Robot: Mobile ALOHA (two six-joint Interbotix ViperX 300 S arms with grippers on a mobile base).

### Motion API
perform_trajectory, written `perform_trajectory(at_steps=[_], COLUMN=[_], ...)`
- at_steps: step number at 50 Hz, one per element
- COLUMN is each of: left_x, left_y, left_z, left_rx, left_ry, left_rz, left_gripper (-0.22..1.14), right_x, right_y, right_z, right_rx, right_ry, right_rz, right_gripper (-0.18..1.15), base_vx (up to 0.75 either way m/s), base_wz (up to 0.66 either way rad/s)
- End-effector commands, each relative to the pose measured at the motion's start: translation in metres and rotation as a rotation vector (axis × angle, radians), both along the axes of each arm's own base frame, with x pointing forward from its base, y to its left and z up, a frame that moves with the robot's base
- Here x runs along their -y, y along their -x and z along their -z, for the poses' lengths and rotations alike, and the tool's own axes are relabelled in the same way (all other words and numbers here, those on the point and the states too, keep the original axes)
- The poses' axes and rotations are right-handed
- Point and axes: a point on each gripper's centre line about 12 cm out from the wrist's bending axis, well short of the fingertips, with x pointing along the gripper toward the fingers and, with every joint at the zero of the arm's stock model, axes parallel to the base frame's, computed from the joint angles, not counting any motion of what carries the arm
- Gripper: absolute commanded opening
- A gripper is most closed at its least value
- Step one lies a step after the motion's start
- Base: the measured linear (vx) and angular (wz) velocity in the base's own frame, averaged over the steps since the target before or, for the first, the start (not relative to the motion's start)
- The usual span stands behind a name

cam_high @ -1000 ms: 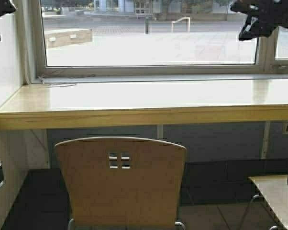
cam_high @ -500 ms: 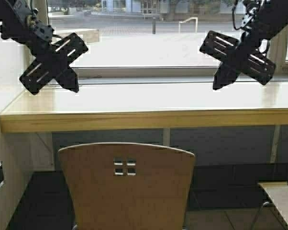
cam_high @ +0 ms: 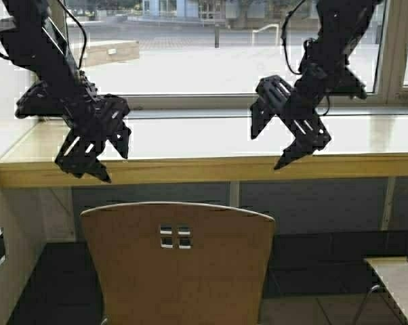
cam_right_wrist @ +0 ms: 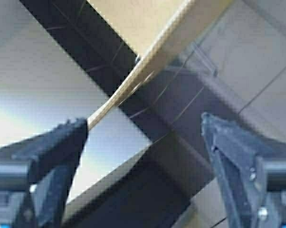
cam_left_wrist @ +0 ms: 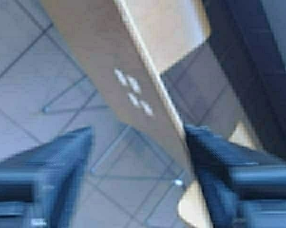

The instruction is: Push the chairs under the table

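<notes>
Before the long pale glossy table with the light wood front edge [cam_high: 211, 166] stands one light tan plywood chair with a curved back and four small square cut-outs [cam_high: 179, 264], its back nearer the robot than the table's edge and not yet tucked under it. A second seat, pale and smooth [cam_high: 396, 279], shows only as a corner off to the chair's right, too little to name its kind. Two black grippers hang above the chair: the left gripper [cam_high: 101, 152] over the table edge above the chair's left shoulder, the right gripper [cam_high: 285, 132] over the table edge above the chair's right shoulder. Both have their fingers spread wide and clasp nothing.

The high view alone shows the window [cam_high: 224, 47] behind the table and the sunlit pavement outside. The left wrist view alone looks down past the spread fingers [cam_left_wrist: 48, 161] onto the chair back's cut-outs [cam_left_wrist: 133, 92] and the grey tiled floor [cam_left_wrist: 24, 109] beneath. The right wrist view shows the chair's thin top edge [cam_right_wrist: 147, 66] running between its own spread fingers [cam_right_wrist: 52, 152].

Half a second ago both grippers were higher, in front of the window; they have since come down toward the chair, and the chair and table sit as before.
</notes>
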Motion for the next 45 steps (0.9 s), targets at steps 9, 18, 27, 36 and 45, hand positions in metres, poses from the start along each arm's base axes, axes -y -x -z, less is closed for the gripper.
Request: perform_trajectory(at_steps=[9,18,27,36,45], left_x=[0.015,0.021,0.027,0.031,0.027], left_y=[-0.042,-0.055,-0.075,-0.087,-0.088], left_z=[0.022,0.053,0.072,0.085,0.099], left_rx=[-0.009,-0.073,-0.067,-0.061,-0.048], left_ry=[0.09,0.129,0.162,0.178,0.169], left_rz=[-0.124,-0.194,-0.246,-0.267,-0.305], left_gripper=[1.03,1.03,1.03,1.02,1.02], right_x=[-0.02,-0.033,-0.046,-0.053,-0.055], right_y=[-0.034,-0.053,-0.079,-0.092,-0.098], right_z=[0.03,0.058,0.08,0.098,0.119], right_rx=[-0.06,-0.07,-0.051,-0.051,-0.062], right_ry=[-0.135,-0.137,-0.15,-0.166,-0.162], right_rz=[0.177,0.185,0.181,0.17,0.173], right_gripper=[1.02,1.02,1.02,1.02,1.02], base_vx=[0.0,0.0,0.0,0.0,0.01], base_wz=[-0.01,0.0,0.0,0.0,0.0])
